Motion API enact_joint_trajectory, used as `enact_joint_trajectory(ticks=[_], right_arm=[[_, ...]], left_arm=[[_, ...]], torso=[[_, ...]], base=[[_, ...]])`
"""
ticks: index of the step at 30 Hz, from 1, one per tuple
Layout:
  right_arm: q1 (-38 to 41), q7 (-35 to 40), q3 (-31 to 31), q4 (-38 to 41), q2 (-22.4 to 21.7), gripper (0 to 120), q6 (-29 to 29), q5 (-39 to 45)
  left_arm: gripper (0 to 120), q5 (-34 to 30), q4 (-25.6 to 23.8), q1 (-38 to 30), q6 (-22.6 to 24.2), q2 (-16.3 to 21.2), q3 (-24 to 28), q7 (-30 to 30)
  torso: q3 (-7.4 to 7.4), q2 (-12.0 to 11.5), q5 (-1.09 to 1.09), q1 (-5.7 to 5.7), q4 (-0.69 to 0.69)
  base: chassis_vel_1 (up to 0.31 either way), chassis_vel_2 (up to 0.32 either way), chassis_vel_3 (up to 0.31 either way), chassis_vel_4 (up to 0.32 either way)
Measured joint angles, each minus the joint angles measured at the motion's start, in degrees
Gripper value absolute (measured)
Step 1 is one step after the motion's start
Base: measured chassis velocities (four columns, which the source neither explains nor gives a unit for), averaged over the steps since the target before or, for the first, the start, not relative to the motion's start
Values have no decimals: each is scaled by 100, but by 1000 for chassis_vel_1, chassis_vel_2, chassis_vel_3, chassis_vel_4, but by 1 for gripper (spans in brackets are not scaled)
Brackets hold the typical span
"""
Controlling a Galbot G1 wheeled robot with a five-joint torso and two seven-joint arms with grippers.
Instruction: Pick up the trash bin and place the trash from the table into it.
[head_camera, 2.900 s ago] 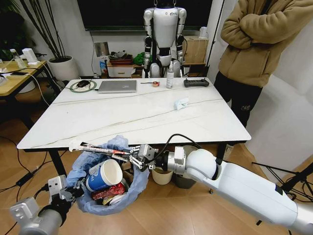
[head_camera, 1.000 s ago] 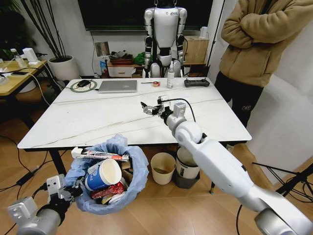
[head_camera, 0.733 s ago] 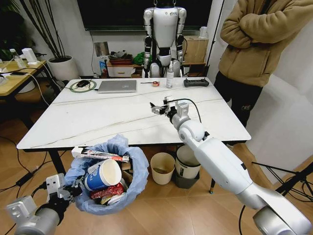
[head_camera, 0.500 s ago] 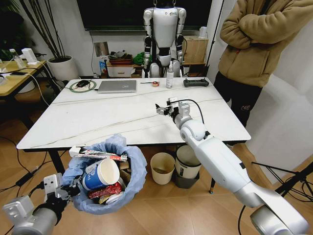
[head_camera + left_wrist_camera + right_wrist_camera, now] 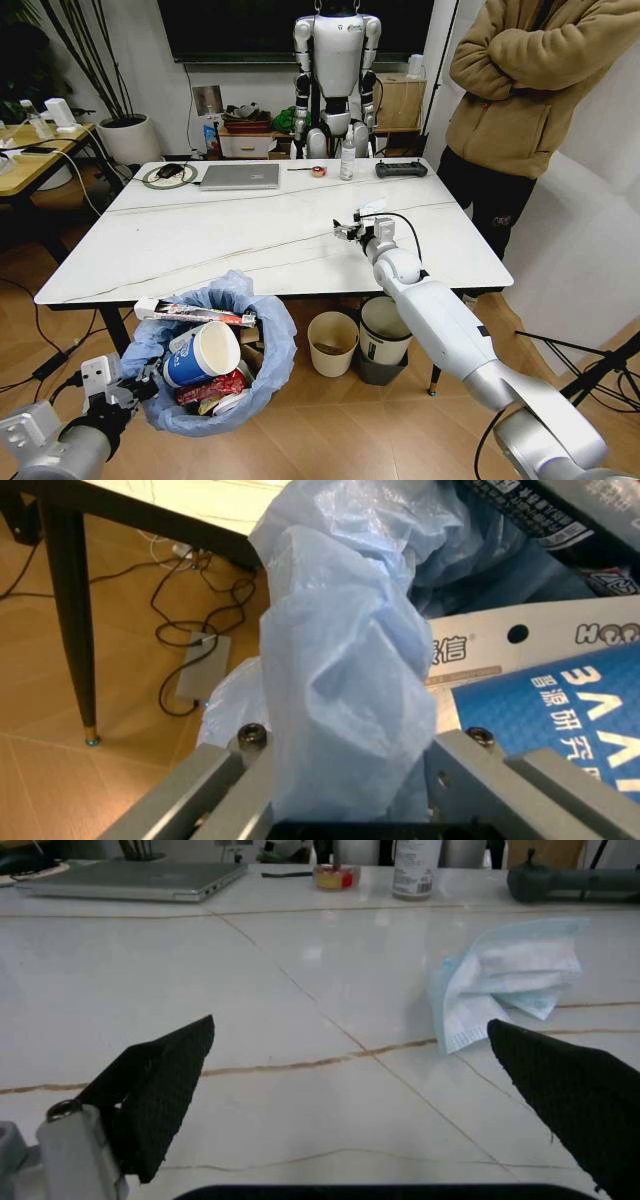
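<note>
Jaws spread wide on the right gripper (image 5: 360,1087), low over the desk (image 5: 200,240), with the crumpled mask (image 5: 510,979) just ahead and off to one side, not yet between them. Next: ease forward, straddle it, close. Left gripper (image 5: 345,795) pinches the bin (image 5: 215,360) liner below the desk edge.

Trash bin (image 5: 205,375): blue-lined, upright, filled with litter, held below tabletop (image 5: 200,240) edge.
Trash (image 5: 371,208): crumpled light-blue mask, lying on tabletop.
</note>
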Motion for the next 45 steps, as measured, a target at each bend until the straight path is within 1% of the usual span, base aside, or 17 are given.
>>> enact_joint_trajectory(ticks=[4, 6, 7, 9, 13, 21, 31, 45], right_arm=[[131, -4, 64, -357, 112, 100, 108, 18], [184, -134, 67, -554, 155, 100, 410, 115], [184, -134, 67, -554, 155, 100, 410, 115], [248, -382, 70, -789, 192, 100, 755, 170], [336, -509, 102, -1081, 243, 100, 913, 170], [436, -589, 197, -1302, 324, 100, 948, 153], [670, -701, 281, -1717, 421, 100, 985, -103], [908, -889, 419, -2183, 542, 100, 698, -268]], left_arm=[[0, 2, -1, 11, 1, -18, -2, 0], [0, 10, -1, 17, 0, -38, -3, 0], [0, 10, -1, 17, 0, -38, -3, 0], [0, 21, -1, 27, 0, -60, -3, 0], [0, 31, -1, 33, 0, -84, -3, 1], [0, 52, -1, 32, -4, -110, 7, 3], [0, 59, -2, 42, -9, -122, 5, 6], [0, 88, -3, 84, -16, -201, -4, 11]], torso=[[0, 0, -1, 0, 1], [0, 0, 0, 0, 1], [0, 0, 0, 0, 1], [0, 0, -1, 0, 1], [0, 0, 0, 0, 1], [0, 0, -1, 0, 1], [0, 0, -1, 0, 0], [0, 0, -1, 0, 1]], base=[[0, 0, 0, 0], [0, 0, 0, 0], [0, 0, 0, 0], [0, 0, 0, 0], [0, 0, 0, 0], [0, 0, 0, 0], [0, 0, 0, 0], [0, 0, 0, 0]])
